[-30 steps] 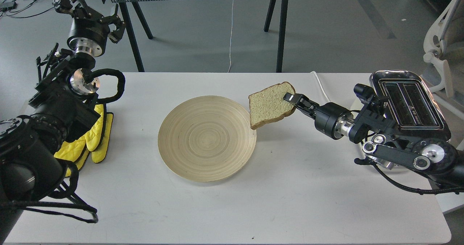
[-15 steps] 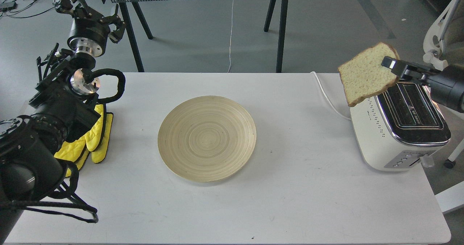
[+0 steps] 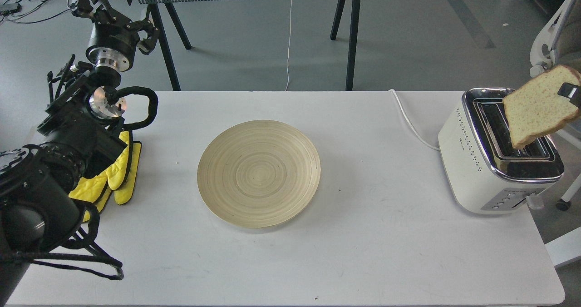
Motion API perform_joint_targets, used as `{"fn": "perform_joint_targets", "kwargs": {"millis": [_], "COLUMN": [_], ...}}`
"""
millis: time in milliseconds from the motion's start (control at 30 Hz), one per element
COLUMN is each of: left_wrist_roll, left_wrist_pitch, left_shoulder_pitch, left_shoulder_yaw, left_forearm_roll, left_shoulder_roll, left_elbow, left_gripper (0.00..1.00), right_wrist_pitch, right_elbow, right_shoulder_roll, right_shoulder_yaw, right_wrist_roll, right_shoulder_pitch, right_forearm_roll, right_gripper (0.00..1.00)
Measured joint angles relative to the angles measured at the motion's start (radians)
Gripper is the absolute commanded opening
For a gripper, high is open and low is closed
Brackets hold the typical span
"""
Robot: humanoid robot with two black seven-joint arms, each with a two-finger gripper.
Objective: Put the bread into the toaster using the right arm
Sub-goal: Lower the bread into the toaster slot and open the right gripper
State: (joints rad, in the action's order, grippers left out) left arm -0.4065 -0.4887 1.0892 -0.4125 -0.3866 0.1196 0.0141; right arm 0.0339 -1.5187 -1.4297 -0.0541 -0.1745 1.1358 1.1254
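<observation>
Bread (image 3: 538,109) held tilted in air over toaster (image 3: 476,161), lower corner over chrome slots at far right of table (image 3: 386,234). Right gripper (image 3: 569,90) barely in view at right edge, fingertip clamped on slice's right edge. Left gripper (image 3: 97,0) raised far left, fingers apart, holding nothing. Wooden plate (image 3: 258,173) at table centre. Yellow gloves (image 3: 115,180) at left edge.

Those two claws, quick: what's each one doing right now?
Left gripper: open, holding nothing.
Right gripper: closed on the bread, above the toaster.
</observation>
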Motion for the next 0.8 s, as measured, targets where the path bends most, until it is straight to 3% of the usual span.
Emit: {"fn": "perform_joint_targets", "kwargs": {"millis": [533, 633, 733, 800], "left_wrist_roll": [0.000, 0.000, 0.000, 0.000], "left_wrist_pitch": [0.000, 0.000, 0.000, 0.000], "left_shoulder_pitch": [0.000, 0.000, 0.000, 0.000], "left_shoulder_yaw": [-0.001, -0.001, 0.000, -0.001], "left_forearm_roll": [-0.001, -0.001, -0.001, -0.001], "left_shoulder_roll": [0.000, 0.000, 0.000, 0.000], "left_elbow": [0.000, 0.000, 0.000, 0.000], "left_gripper": [1.00, 1.00, 1.00, 1.00], "right_wrist_pitch": [-0.010, -0.012, -0.015, -0.017], "right_elbow": [0.076, 0.084, 0.094, 0.096], "right_shoulder_roll": [0.082, 0.106, 0.135, 0.146], "right_shoulder_yaw": [-0.034, -0.035, -0.035, -0.032], "right_wrist_roll": [0.010, 0.013, 0.014, 0.014], "right_shoulder_pitch": [-0.011, -0.016, -0.026, -0.029], "right_forearm_roll": [0.055, 0.056, 0.056, 0.050], "right_gripper": [0.03, 0.16, 0.50, 0.61]}}
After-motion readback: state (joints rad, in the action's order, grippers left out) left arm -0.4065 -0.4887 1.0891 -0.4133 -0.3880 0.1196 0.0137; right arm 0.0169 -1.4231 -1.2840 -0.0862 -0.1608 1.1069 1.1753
